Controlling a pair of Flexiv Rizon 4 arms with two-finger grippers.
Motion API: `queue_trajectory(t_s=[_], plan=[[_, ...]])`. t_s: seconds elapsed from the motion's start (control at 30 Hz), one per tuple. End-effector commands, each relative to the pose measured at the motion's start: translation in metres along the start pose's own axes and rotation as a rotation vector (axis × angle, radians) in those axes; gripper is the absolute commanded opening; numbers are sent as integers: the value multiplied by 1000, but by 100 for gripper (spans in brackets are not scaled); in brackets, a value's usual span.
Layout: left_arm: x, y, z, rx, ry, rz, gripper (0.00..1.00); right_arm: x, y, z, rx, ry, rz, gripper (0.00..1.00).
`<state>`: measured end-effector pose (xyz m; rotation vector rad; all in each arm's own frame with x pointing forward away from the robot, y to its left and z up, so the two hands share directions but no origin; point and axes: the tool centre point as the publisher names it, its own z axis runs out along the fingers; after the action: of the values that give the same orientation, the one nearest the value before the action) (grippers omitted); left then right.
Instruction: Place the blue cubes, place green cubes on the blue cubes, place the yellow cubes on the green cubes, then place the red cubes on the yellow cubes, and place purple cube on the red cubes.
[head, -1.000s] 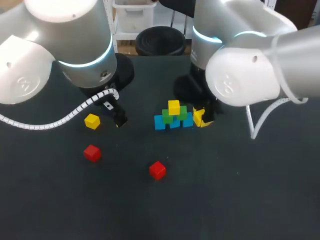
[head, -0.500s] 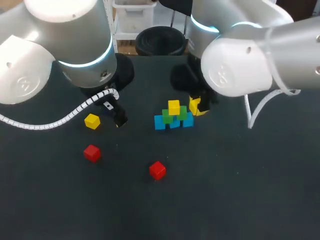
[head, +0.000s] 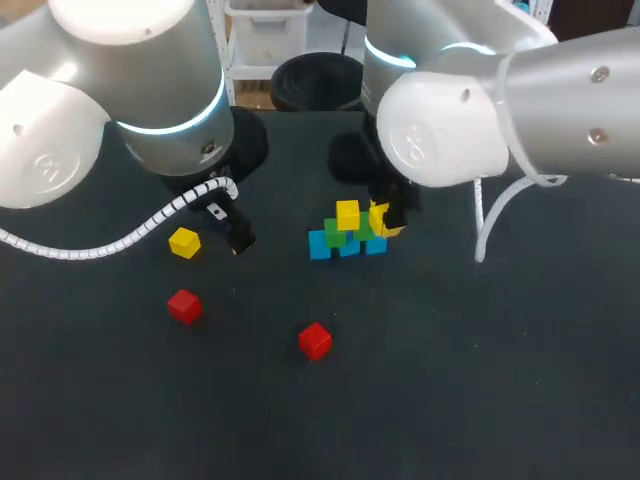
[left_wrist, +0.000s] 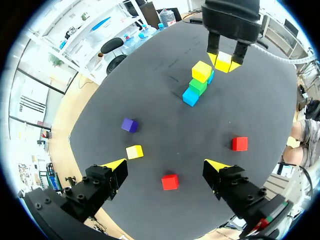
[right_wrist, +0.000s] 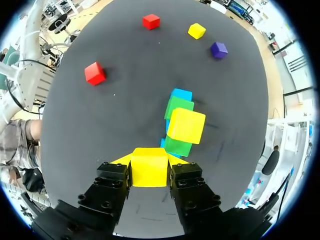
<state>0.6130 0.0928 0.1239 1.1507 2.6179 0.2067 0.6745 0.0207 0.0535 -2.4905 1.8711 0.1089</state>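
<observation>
Purple cube (left_wrist: 129, 125) shows only in the wrist views, near the loose yellow cube (head: 184, 242). Left hand (head: 238, 238) hangs left of centre, fingers spread, holding nothing. Red cubes lie on the worktop (head: 480, 380) at lower left (head: 184, 306) and lower centre (head: 315, 340). The stack (head: 345, 235) sits at centre: blue base, green, one yellow on top. The right arm comes in from the upper right. Right hand (right_wrist: 150, 161) is pinching a held yellow cube (right_wrist: 149, 172) just right of the stack's top.
</observation>
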Motion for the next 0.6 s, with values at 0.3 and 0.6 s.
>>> queue_trajectory(t_s=[0.3, 0.6], plan=[[-1, 1, 1, 2, 2, 2, 100, 1, -4, -3, 12, 0, 27, 0], [-1, 1, 1, 2, 2, 2, 100, 1, -6, -3, 27, -9, 72, 0]])
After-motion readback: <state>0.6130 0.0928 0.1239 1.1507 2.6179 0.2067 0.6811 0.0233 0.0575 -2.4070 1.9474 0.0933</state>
